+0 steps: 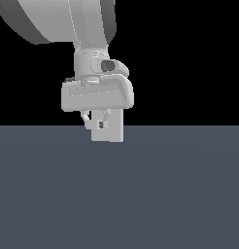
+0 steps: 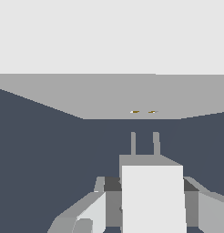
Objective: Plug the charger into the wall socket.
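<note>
The dark slate counter (image 1: 119, 194) fills the lower half of the exterior view, with the Panda arm (image 1: 58, 19) reaching down over it from above. In the wrist view the wall socket (image 2: 112, 95) stands upright ahead as a broad light-grey plate, its two small yellowish slots (image 2: 143, 111) sitting side by side low on its face. The pincer (image 1: 96, 122) hangs just above the counter, clenched on the charger (image 2: 152, 195), an off-white block held between the fingers (image 2: 89, 214) with its two grey prongs (image 2: 144, 143) pointing at the socket. The prongs are near the plate but apart from it.

The step in hand looks like the final approach before insertion. In the wrist view the prongs lie almost in line with the slots, though their tips seem shifted a touch to one side of them. To do it well, correct that small sideways offset first, keep the charger level and square to the plate, then advance slowly and straight, holding the grip firm so the block does not twist on contact.
</note>
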Controlling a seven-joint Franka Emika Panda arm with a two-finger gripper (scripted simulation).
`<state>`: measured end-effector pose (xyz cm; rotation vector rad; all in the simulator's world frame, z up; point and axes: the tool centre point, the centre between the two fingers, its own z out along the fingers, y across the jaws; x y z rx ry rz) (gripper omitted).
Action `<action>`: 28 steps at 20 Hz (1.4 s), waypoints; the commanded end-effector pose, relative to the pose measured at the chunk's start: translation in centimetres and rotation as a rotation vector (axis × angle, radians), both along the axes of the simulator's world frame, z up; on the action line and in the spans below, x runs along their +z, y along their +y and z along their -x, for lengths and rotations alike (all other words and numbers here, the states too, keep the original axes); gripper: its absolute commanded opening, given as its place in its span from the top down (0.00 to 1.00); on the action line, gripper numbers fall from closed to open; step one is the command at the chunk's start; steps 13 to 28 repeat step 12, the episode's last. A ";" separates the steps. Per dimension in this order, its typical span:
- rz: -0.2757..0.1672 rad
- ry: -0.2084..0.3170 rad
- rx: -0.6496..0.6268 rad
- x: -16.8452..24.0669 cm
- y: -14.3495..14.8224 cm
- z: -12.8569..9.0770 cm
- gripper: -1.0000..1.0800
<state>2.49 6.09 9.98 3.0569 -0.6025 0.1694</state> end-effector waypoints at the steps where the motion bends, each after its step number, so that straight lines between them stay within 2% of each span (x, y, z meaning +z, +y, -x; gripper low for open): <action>1: 0.000 0.000 0.000 0.0 -0.4 -0.9 1.00; 9: 0.000 0.000 0.000 0.0 -1.1 -2.6 1.00; 28: 0.000 0.000 -0.001 0.0 -1.1 -2.7 1.00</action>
